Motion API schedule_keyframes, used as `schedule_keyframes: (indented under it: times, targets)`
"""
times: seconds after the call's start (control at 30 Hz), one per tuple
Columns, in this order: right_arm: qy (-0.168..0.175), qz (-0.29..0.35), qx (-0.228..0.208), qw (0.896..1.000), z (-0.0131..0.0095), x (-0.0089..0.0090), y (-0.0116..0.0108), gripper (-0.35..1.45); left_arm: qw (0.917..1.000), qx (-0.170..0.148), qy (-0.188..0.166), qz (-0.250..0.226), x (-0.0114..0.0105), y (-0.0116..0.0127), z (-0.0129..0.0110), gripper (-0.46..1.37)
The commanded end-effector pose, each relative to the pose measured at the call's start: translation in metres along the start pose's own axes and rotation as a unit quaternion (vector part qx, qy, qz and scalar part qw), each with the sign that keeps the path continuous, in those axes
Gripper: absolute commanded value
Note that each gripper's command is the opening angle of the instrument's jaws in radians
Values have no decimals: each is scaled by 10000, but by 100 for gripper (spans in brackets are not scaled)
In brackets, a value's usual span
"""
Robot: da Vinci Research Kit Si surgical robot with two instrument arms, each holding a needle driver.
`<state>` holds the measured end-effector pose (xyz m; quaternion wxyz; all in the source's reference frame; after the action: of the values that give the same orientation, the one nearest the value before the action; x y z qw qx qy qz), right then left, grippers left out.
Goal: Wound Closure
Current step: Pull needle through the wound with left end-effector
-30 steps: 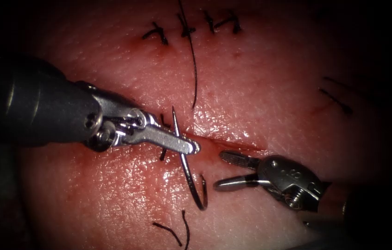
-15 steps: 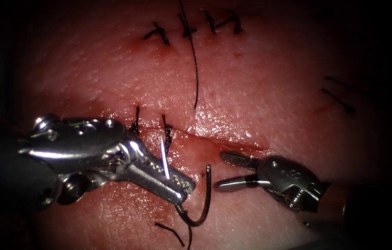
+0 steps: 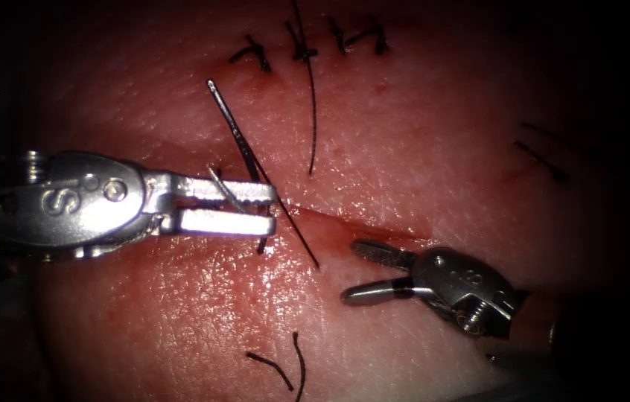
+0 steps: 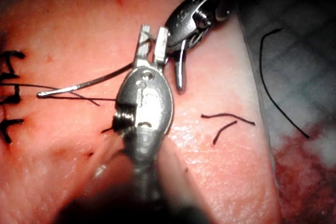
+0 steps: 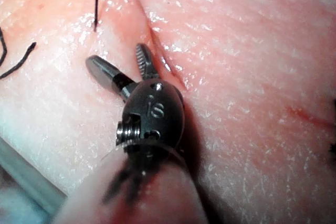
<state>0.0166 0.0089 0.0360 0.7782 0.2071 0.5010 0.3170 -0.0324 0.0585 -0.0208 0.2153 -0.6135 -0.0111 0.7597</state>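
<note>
My left tool (image 3: 272,208) reaches in from the left, its jaws shut on the curved needle (image 3: 237,134) near one end. The needle is out of the tissue (image 3: 419,149), and its free end stands up and to the left over the skin. Thread (image 3: 296,231) runs down from it into the tissue at the near edge of the cut (image 3: 374,229). The left wrist view shows the needle (image 4: 84,84) sticking out sideways from the left tool (image 4: 152,29). My right tool (image 3: 352,272) rests on the right beside the cut, open and holding nothing. The right tool (image 5: 118,59) lies by the cut (image 5: 163,56).
Dark stitches (image 3: 263,197) cross the cut behind the left jaws. A row of tied stitches (image 3: 300,48) lies at the far edge, with one long thread tail (image 3: 313,112) hanging down. Two cut thread ends (image 3: 281,368) lie on the near tissue.
The left tool has drawn the needle clear of the tissue, rotated, and lifted it up and left, trailing thread. The right tool has stayed in place, open.
</note>
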Motion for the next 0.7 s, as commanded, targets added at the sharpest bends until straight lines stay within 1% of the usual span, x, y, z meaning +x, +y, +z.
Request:
schedule_keyframes:
  times: [0.03,0.1,0.13,0.17,0.27,0.4,0.53,0.7]
  targets:
    - [0,1,-4,10000,0,0,0,85,9997,90,-77,196,0,-8,-2,-35]
    - [0,1,-4,10000,0,0,0,85,9987,170,-193,443,1,-19,-9,-35]
    - [0,1,-4,10000,0,0,0,85,9985,172,-220,462,1,-21,-10,-35]
    - [0,1,-4,10000,0,0,0,85,9981,152,-298,526,4,-28,-14,-35]
    - [0,2,-5,10000,0,0,0,85,9973,62,-376,630,10,-38,-21,-35]
    - [0,6,-10,10000,0,1,0,85,9957,6,-453,807,25,-54,-29,-35]
    - [2,13,-16,10000,1,2,1,85,9941,21,-514,950,35,-65,-34,-35]
    - [2,20,-15,10000,1,3,1,86,9928,44,-575,1046,34,-71,-36,-35]
